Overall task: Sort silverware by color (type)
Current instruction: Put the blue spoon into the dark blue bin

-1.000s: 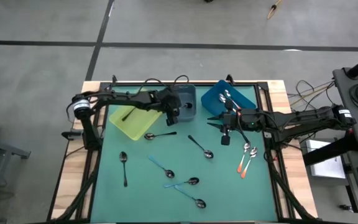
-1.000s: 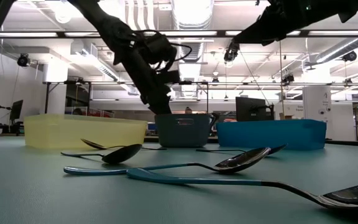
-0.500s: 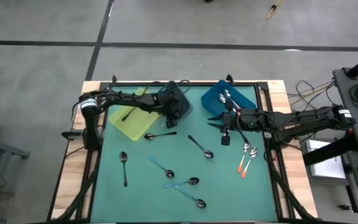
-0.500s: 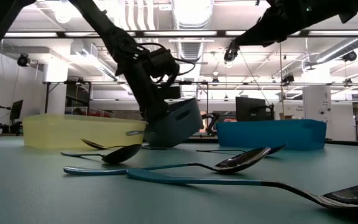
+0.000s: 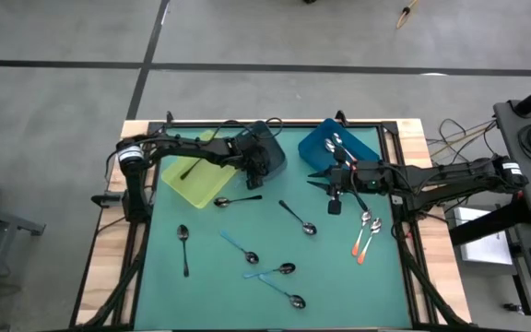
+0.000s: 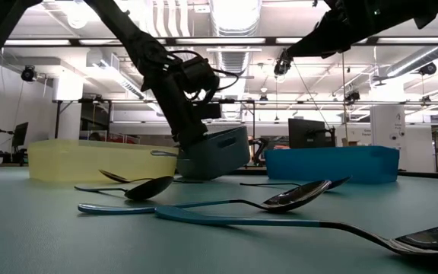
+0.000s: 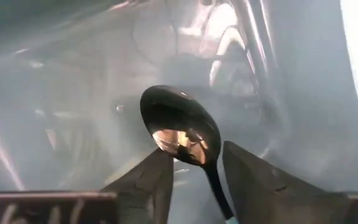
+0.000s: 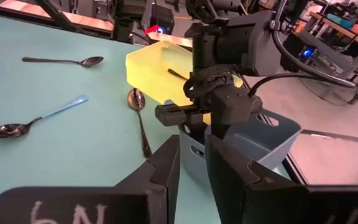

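My left gripper reaches down into the grey-blue bin, open. A spoon with a shiny bowl and a light blue handle end lies between its fingers. The spoon's neck stands free of both fingers; its handle sticks out beside the gripper. The bin stands tipped. My right gripper hovers by the blue bin, open by a narrow gap, with nothing in it. More silverware lies on the mat: black, light blue and orange-red. My left gripper comes slanting down from the table's left, over the grey-blue bin's left wall. The bin leans on its left bottom edge with its right side raised off the table. The gripper hides where it meets the bin. Whether a finger touches the spoon's bowl, I cannot tell.
A yellow bin with a black spoon stands left of the grey-blue one. The blue bin holds several spoons. Loose spoons are spread over the mat's middle and near half. Cables run along the far edge.
My left gripper has gone down into the grey-blue bin. The bin has tipped from standing flat: its right side has risen while its left bottom edge stays on the table. A spoon handle now shows beside the gripper in the low view.
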